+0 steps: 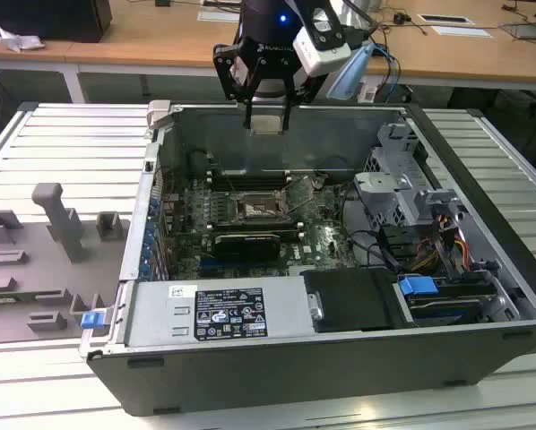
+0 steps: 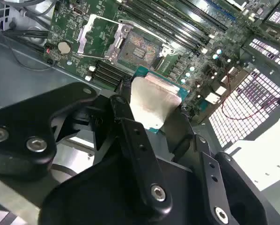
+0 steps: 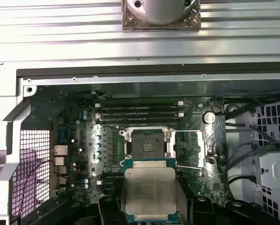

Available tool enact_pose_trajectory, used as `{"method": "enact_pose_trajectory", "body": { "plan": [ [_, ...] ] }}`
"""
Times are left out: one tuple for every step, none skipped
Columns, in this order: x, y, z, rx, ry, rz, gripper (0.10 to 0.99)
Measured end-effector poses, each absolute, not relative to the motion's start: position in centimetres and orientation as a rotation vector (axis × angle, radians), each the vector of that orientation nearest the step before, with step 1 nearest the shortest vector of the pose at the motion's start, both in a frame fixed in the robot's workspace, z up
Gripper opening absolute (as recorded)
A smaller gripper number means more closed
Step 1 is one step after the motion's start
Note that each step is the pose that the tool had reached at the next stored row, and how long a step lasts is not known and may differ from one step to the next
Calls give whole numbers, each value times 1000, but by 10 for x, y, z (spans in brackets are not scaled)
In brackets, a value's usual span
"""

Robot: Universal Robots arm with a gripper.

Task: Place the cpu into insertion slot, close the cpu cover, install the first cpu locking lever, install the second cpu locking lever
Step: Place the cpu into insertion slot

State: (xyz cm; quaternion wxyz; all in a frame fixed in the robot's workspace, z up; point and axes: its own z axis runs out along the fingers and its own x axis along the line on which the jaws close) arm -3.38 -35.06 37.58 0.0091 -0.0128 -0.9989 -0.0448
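My gripper (image 1: pixel 267 119) hangs above the open computer case, shut on the cpu (image 1: pixel 267 124), a flat square chip with a dull silver top. In both wrist views the cpu (image 2: pixel 154 101) (image 3: pixel 148 192) sits between the black fingers (image 2: pixel 130 126), held by its edges. Below it on the green motherboard lies the insertion slot (image 1: pixel 265 208) (image 2: pixel 139 49) (image 3: pixel 147 143), a bare black square socket with a metal rim. The cpu cover (image 2: pixel 86 30) (image 3: pixel 209 146) is swung open beside the socket. The chip is well above the socket and touches nothing else.
Long black memory slots (image 3: pixel 139 112) run along one side of the socket, and a black card (image 1: pixel 247 242) lies on the other. A drive cage (image 1: pixel 402 193) and cables fill the exterior view's right. Grey fixtures (image 1: pixel 57 219) stand on the ribbed table.
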Motion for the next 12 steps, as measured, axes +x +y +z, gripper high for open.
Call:
{"method": "enact_pose_trajectory", "body": {
  "plan": [
    [-34, -351, 376, -57, -3120, -140, 525],
    [-34, -351, 376, -106, -3120, -140, 525],
    [-34, -350, 375, -146, -3120, -141, 525],
    [-34, -350, 375, -146, -3120, -141, 525],
    [-34, -350, 375, -146, -3120, -141, 525],
    [-34, -350, 375, -146, -3120, -141, 525],
    [-34, -350, 374, -147, -3120, -141, 525],
    [-34, -350, 374, -147, -3120, -141, 525],
    [-34, -350, 374, -149, -3120, -140, 525],
    [-34, -350, 374, -153, -3120, -141, 525],
    [-34, -350, 374, -159, -3120, -141, 525],
    [-34, -350, 373, -167, -3120, -141, 525]
  ]
}}
